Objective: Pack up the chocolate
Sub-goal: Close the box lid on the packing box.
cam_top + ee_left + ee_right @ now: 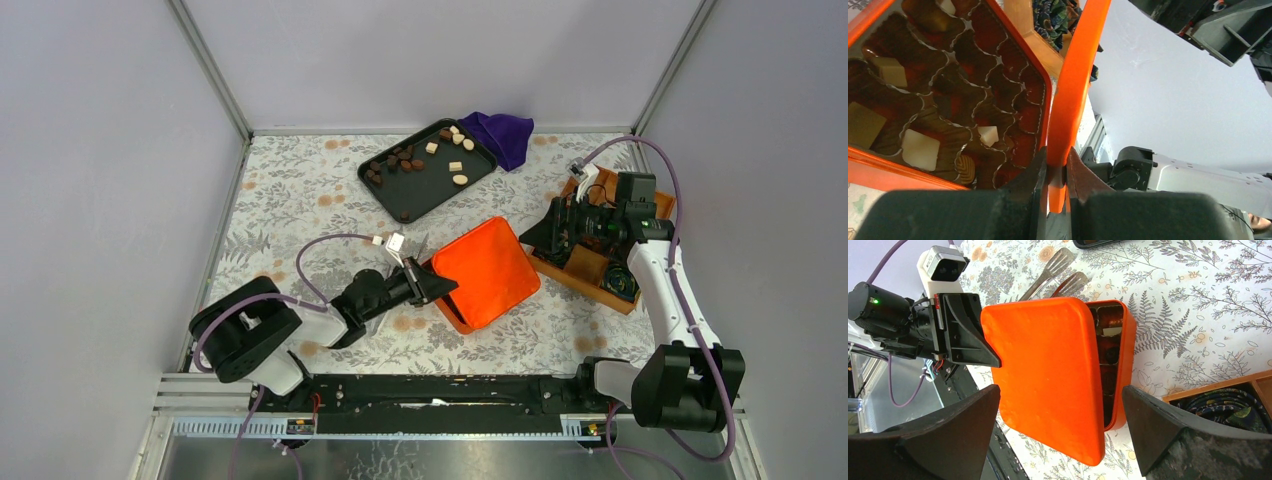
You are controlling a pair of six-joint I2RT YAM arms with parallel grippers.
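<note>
Loose chocolate (405, 160) pieces, brown and cream, lie on a black tray (440, 195) at the back. An orange box (1125, 340) sits mid-table, and its orange lid (487, 272) rests tilted over it. My left gripper (432, 285) is shut on the lid's near-left rim. In the left wrist view the lid's rim (1078, 75) is pinched at the left gripper (1056, 175). Under the raised lid, the box's paper cups hold several chocolate (920, 149) pieces. My right gripper (1059, 390) hangs open, just right of the box, with nothing in it.
A wooden box (600, 265) with dark patterned rolls stands at the right, under the right arm. A purple cloth (500, 135) lies behind the tray. Metal tongs (1053, 270) lie on the floral tablecloth beside the orange box.
</note>
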